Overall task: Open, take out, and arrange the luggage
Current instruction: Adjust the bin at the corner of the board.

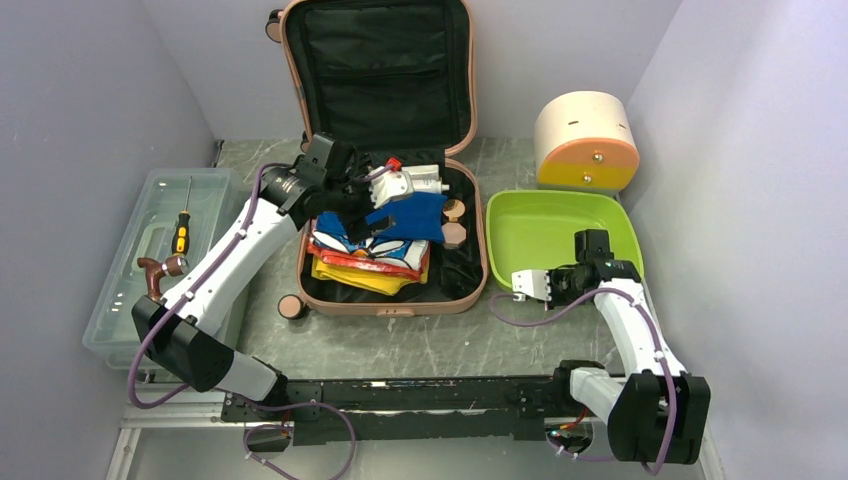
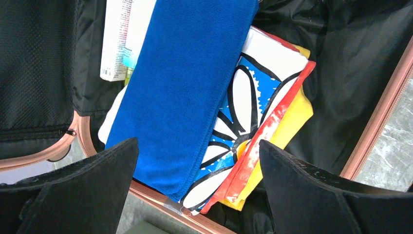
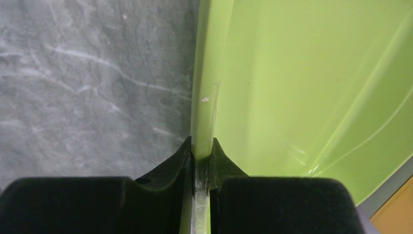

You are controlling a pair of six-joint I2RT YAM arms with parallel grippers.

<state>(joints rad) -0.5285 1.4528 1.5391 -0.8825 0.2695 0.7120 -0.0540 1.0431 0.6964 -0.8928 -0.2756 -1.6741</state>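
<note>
Right, stock as it stands, view by view.

**Top ext.**
- Item 1: luggage (image 1: 400, 308). Salmon hard shell, centre-back of bench (image 1: 400, 345), already open.
- Lid stands upright vs. rear wall, black lining facing you. Base lies flat w/ contents inside.
- Yr left hand (image 1: 372, 212) hangs over the base, above blue cloth (image 1: 415, 215).
- Yr right hand (image 1: 522, 285) sits at near-left edge of lime tray (image 1: 560, 235), just right of the luggage.
- Clear bin (image 1: 120, 300) far left.

**L wrist**
- Yr left hand (image 2: 195, 195) is released: fingers (image 2: 73, 195) spread wide, nothing btwn them. Contact w/ cloth: cannot tell.
- Below it, blue cloth (image 2: 185, 87) lies over patterned fabric (image 2: 253, 97), w/ yellow layer (image 2: 297, 117) under that.
- Luggage (image 2: 377, 122) rim runs along the right.

**R wrist**
- Yr right hand (image 3: 202, 170) is clenched on the rim of the lime tray (image 3: 302, 87).
- Bare bench (image 3: 87, 87) at left.

**Handling, est.**
- Shell: stiff, smooth, prob. slick and bulky. The wheels may let it roll if you push.
- Take the shell by rim or handle, not the flat panel.
- Contents: soft, light, limp.
- Pinch the blue cloth at its folded edge nr yr left hand. Expect it to drape and maybe drag the layer beneath.
</note>
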